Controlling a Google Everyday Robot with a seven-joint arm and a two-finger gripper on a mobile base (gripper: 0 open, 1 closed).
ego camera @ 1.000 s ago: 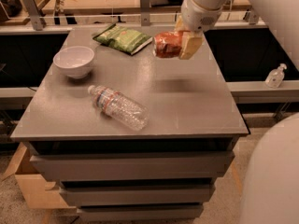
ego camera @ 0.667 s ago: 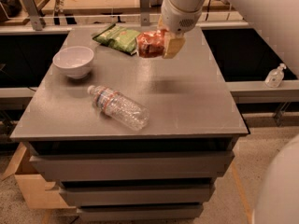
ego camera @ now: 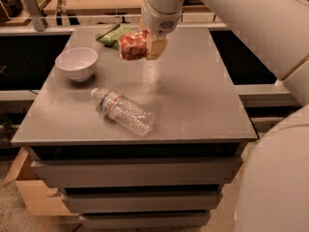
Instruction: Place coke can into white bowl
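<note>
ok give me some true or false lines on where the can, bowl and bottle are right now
1. The end effector is shut on the coke can and holds it in the air above the table. True.
2. The coke can lies inside the white bowl. False: the bowl looks empty, and the can hangs apart from it in the end effector.
3. The water bottle stands upright beside the bowl. False: it lies on its side on the table, nearer the front edge than the bowl.
4. A green bag lies near the far edge of the table, behind the can. True.
</note>
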